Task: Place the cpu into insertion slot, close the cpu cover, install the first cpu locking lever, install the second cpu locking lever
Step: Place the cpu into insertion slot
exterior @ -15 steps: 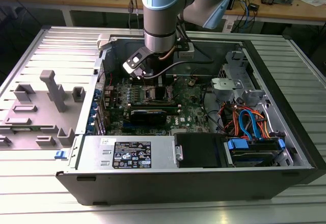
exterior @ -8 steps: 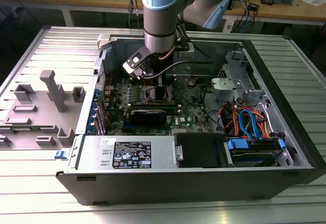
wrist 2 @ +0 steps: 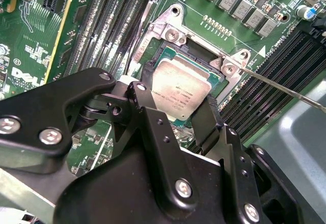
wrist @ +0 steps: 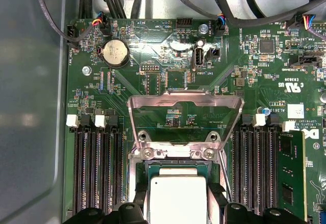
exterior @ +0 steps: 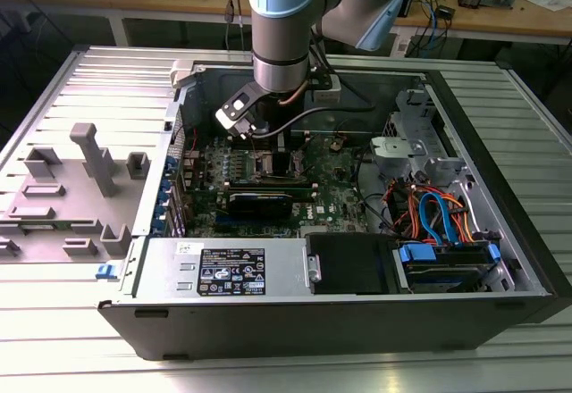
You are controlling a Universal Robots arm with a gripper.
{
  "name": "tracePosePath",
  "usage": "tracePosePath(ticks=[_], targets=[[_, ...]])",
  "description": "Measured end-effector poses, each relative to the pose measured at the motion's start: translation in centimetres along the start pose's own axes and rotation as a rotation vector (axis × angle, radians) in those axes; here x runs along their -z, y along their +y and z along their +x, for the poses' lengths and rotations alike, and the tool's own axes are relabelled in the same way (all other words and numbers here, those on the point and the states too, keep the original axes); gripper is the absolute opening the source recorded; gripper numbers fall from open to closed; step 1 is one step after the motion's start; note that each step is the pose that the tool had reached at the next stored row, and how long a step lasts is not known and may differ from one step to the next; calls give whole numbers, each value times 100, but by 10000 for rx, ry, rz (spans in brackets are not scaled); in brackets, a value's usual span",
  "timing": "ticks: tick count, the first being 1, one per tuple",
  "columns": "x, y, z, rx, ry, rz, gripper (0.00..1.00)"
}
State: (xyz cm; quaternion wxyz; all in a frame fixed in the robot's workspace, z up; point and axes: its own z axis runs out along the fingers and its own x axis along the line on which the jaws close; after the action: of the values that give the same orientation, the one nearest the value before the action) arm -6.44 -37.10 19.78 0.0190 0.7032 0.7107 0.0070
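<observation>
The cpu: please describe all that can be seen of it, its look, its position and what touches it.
The cpu is a small flat square chip with a dull silvery metal top, faint print and a green rim. It sits top up over the insertion slot; whether it is fully seated cannot be told. The gripper clasps it, its black fingers on two opposite sides. The cpu cover stands raised beyond it, apart from it.

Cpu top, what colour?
The cpu top is silvery-grey, best seen in the second wrist view.
</observation>
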Motion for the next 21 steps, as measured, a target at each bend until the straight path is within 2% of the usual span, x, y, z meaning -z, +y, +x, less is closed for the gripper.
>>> tracePosePath(ticks=[2, 3, 10, 19, 21], targets=[[-4, 1, 2, 0, 9, -6, 55], [-2, 1, 1, 0, 6, -3, 62], [12, 0, 0, -1, 0, 1, 62], [145, 11, -2, -17, 0, 6, 62], [222, 21, -4, -20, 1, 30, 62]])
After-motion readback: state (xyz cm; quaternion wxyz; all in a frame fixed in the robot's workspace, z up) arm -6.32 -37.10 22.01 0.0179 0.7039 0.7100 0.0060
